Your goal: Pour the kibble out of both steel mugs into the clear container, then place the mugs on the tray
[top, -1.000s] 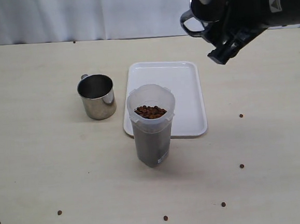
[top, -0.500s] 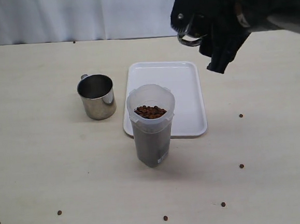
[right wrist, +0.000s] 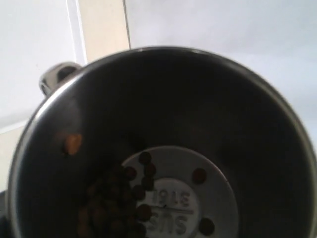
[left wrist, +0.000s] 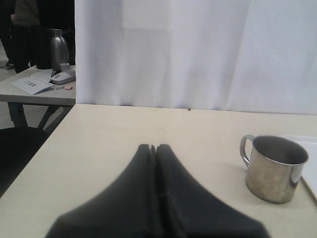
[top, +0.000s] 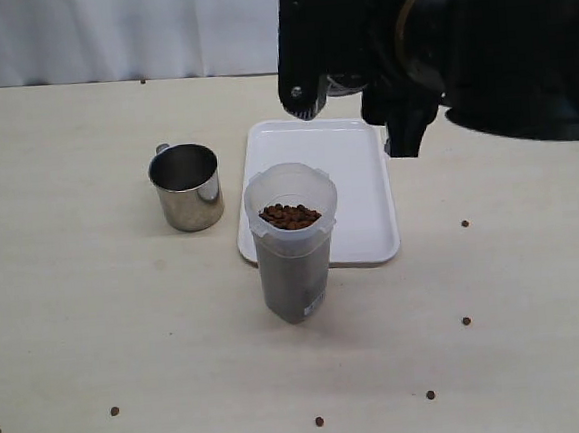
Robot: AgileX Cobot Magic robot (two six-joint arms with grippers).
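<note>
My right gripper [top: 350,66] is gripping one steel mug [top: 341,83], held in the air over the far end of the white tray [top: 352,186]. The right wrist view looks into this mug [right wrist: 163,124]; some kibble [right wrist: 116,198] lies on its bottom. The clear container [top: 293,241] stands in front of the tray, filled high with kibble [top: 289,215]. The other steel mug [top: 187,186] stands upright and empty left of the tray. My left gripper [left wrist: 152,147] is shut on nothing, low over the table, with that mug [left wrist: 275,168] off to its side.
Loose pellets lie scattered on the table's near part [top: 466,320], [top: 319,422], [top: 114,411]. A white curtain [top: 154,26] hangs behind the table. Beyond the table's edge, a side table carries a steel jug [left wrist: 58,49] and papers.
My right arm has swung left with the mug and turned, coming from the far right to over the tray's far end. Container, other mug and left gripper are unmoved.
</note>
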